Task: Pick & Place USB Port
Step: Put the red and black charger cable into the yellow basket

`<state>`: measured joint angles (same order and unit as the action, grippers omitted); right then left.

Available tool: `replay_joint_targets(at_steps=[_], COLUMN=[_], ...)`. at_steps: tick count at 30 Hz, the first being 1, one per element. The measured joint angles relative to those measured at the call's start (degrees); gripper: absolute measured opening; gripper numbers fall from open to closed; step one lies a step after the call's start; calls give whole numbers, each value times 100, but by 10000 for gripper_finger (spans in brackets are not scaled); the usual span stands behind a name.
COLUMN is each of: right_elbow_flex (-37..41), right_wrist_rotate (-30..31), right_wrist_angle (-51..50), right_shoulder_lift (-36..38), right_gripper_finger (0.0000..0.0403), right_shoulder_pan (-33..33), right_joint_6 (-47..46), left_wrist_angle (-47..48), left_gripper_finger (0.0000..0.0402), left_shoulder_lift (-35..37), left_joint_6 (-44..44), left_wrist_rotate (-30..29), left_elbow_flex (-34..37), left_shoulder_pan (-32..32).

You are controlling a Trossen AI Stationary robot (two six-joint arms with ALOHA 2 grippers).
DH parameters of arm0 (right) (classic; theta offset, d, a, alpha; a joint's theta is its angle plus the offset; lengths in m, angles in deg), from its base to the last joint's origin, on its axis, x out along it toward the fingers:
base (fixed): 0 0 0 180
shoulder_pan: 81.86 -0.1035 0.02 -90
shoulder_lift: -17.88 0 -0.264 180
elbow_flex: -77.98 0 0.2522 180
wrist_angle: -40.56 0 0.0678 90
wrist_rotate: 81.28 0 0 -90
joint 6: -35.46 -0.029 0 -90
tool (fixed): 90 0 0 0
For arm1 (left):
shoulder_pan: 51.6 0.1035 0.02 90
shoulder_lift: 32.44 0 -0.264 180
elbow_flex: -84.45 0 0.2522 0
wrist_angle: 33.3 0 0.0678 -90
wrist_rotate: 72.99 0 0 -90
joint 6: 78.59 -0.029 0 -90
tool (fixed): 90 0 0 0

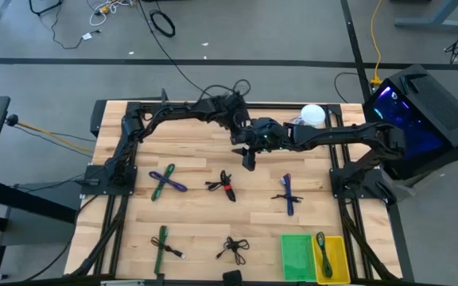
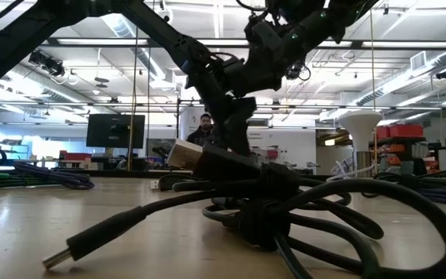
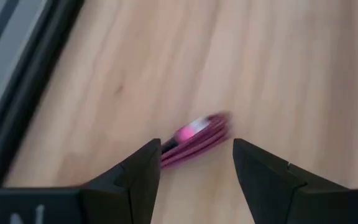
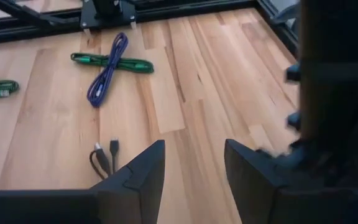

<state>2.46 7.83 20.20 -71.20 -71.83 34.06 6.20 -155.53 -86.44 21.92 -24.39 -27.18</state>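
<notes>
While I look for any brand or label, I find no writing that I can read on the cables, the bins or the arms. My left pincer (image 1: 238, 125) hangs over the far middle of the wooden desk (image 1: 197, 143), its jaws spread apart and holding nothing; in the left wrist view a red cable bundle (image 3: 197, 138) lies on the boards between and beyond the two dark fingers (image 3: 143, 177), blurred, and I cannot tell whether they touch it. My right pincer (image 1: 249, 161) sits just beside the left one, a little nearer the front edge, and its jaws also stand apart and empty, with bare wood between them in the right wrist view. The left arm's dark body crowds one side of that view, so the two arms are close together.

From above, the red and black cable (image 1: 227, 186) lies near the desk's middle, just in front of the right pincer. A purple and green crossed pair (image 1: 166, 182) lies to the left of it, and a blue cable (image 1: 288, 194) to the right. Along the front edge I see a green cable (image 1: 162, 242) and a black cable (image 1: 233, 249). At the front right stand a green bin (image 1: 296, 256) and a yellow bin (image 1: 335, 260) side by side; a dark cable (image 1: 322, 244) lies in the yellow one. A white lamp (image 1: 313, 116) stands at the far edge by the right arm. In the low view a person (image 2: 204, 130) shows far behind the desk.
</notes>
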Motion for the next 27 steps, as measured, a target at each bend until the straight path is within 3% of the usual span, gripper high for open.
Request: replay_joint_targets(at_steps=[12,15,20,27], right_elbow_flex=[-1,0,0,0], right_wrist_rotate=[-1,1,-2,0], right_wrist_angle=[-539,-591,-670,-604], right_shoulder_lift=[280,280,278,278], right_gripper_finger=[168,168,168,168], right_shoulder_pan=[-142,-190,-304,-460], right_joint_6=[-121,-158,-159,-181], left_wrist_angle=[-324,-200,-151,-11], left_gripper_finger=[195,186,178,176], left_shoulder_lift=[-261,-295,-334,-452], left_joint_6=[1848,2294,2575,2763], left_wrist_rotate=[-1561,-1540,-828,-1254], left_elbow_flex=[-25,-12,-16,-18], left_shoulder_pan=[-370,-380,-383,-591])
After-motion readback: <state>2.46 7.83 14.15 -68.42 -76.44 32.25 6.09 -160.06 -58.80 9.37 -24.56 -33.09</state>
